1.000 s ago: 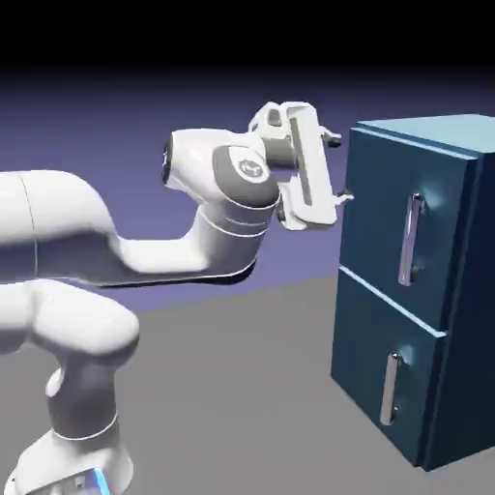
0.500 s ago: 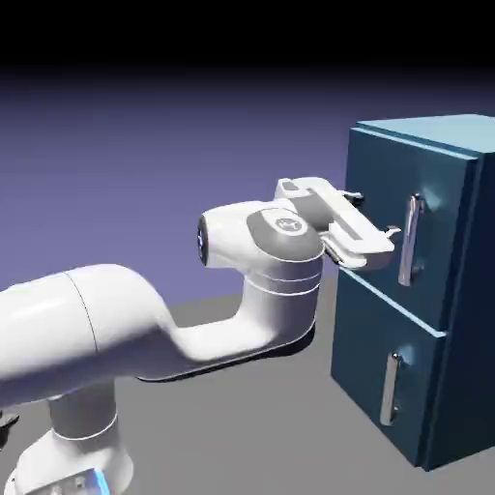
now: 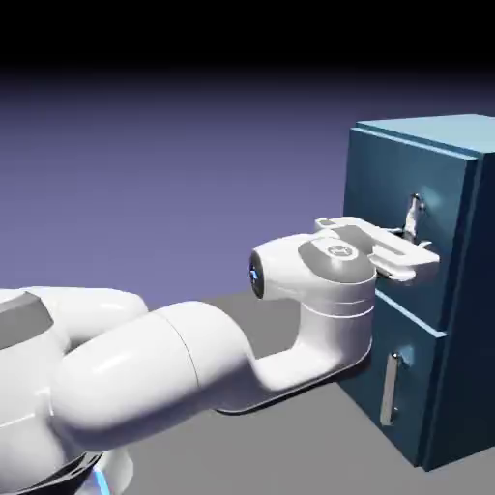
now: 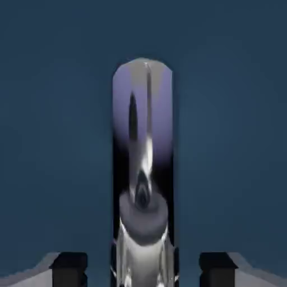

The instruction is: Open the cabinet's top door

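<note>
Top door sat flush in upper front of cabinet, at exterior view's right. Its vertical silver handle ran up middle of hand view, between both grey fingertips. Gripper was at handle's lower part, jaws spread apart either side of bar, not clamped. Lower door's handle sat below, near arm's wrist.
</note>
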Controlling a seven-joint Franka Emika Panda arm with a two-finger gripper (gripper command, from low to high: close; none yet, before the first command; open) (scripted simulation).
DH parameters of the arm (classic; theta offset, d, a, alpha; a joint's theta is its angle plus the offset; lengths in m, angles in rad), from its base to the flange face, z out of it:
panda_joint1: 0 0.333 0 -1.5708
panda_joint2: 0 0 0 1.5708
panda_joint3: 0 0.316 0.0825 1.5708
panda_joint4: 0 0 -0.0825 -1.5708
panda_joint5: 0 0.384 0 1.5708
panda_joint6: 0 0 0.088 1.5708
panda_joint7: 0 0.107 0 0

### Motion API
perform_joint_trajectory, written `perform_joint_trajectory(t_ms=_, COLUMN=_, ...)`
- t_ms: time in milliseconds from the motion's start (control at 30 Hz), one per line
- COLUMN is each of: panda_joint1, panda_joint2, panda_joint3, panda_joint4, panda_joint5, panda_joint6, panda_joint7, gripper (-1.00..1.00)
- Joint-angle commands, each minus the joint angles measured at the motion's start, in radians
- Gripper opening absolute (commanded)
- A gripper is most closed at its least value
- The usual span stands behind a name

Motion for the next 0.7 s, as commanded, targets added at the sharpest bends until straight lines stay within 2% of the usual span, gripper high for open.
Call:
perform_joint_trajectory(t_ms=0, panda_joint1=-0.028, panda_joint2=0.003, panda_joint3=0.016, panda_joint4=-0.036, panda_joint5=0.002, panda_joint6=-0.037, panda_joint7=0.012, gripper=-1.00)
perform_joint_trajectory(t_ms=133, panda_joint1=-0.071, panda_joint2=0.105, panda_joint3=0.050, panda_joint4=-0.042, panda_joint5=-0.072, panda_joint6=-0.027, panda_joint7=0.186, gripper=-1.00)
perform_joint_trajectory(t_ms=267, panda_joint1=-0.195, panda_joint2=0.174, panda_joint3=0.145, panda_joint4=-0.156, panda_joint5=-0.045, panda_joint6=-0.134, panda_joint7=0.279, gripper=-1.00)
perform_joint_trajectory(t_ms=367, panda_joint1=-0.250, panda_joint2=0.259, panda_joint3=0.197, panda_joint4=-0.162, panda_joint5=-0.082, panda_joint6=-0.126, panda_joint7=0.409, gripper=-1.00)
perform_joint_trajectory(t_ms=667, panda_joint1=-0.544, panda_joint2=0.466, panda_joint3=0.493, panda_joint4=-0.254, panda_joint5=-0.062, panda_joint6=-0.171, panda_joint7=0.718, gripper=-1.00)
